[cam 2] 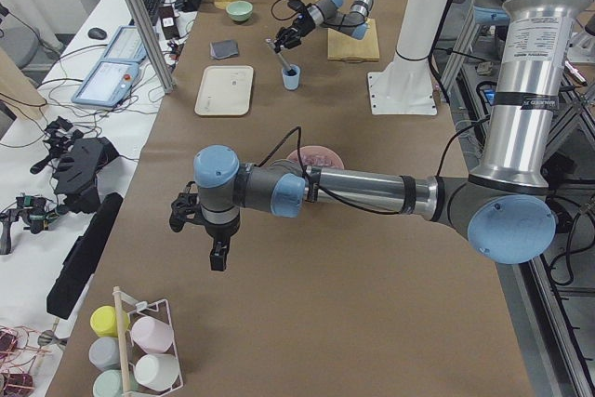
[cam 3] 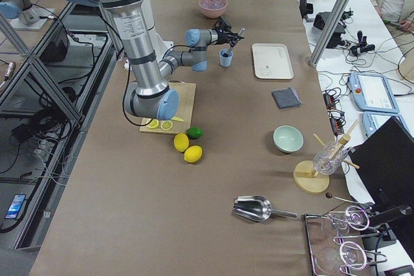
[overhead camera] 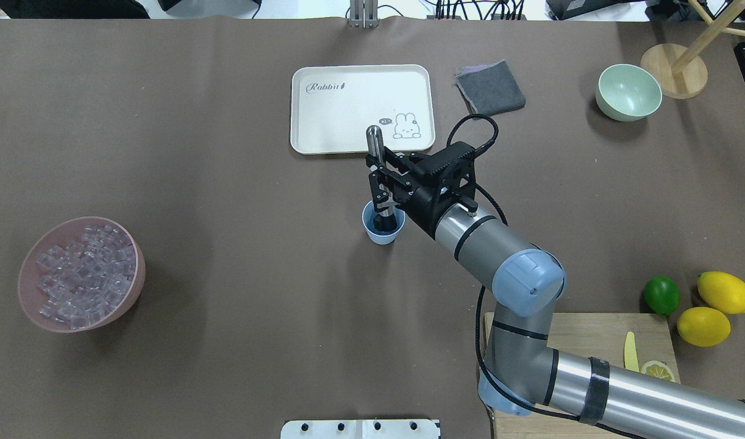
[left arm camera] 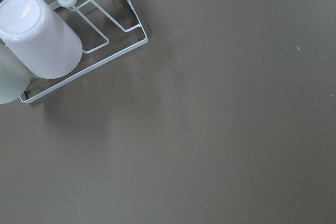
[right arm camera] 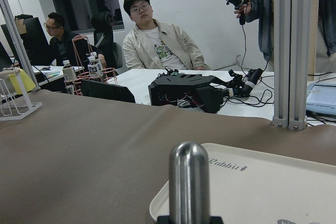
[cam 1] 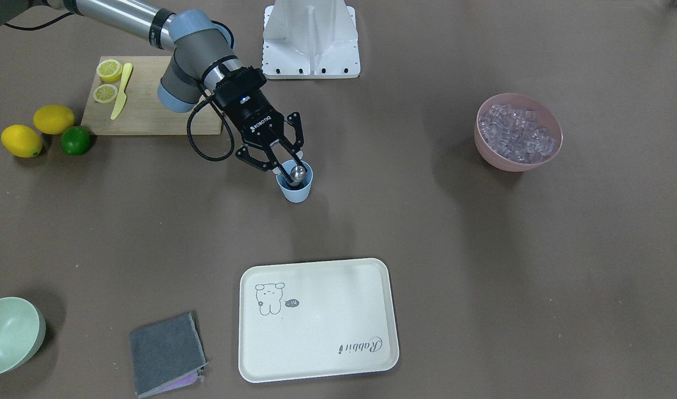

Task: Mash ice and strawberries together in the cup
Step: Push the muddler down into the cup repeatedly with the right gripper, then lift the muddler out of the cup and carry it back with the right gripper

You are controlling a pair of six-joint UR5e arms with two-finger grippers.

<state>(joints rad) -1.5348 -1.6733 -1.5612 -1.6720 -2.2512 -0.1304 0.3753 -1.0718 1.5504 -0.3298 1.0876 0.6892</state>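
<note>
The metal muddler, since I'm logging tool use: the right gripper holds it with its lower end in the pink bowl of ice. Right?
Not quite. The right gripper does hold the metal muddler, but its lower end is in the light-blue cup, not the pink bowl of ice, which sits apart. The overhead exterior view shows it.

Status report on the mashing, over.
Right gripper shut on steel muddler, tip down in blue cup. Left gripper far off, empty, whether open or shut unclear. Cup contents not visible. Nothing crowding cup.
</note>
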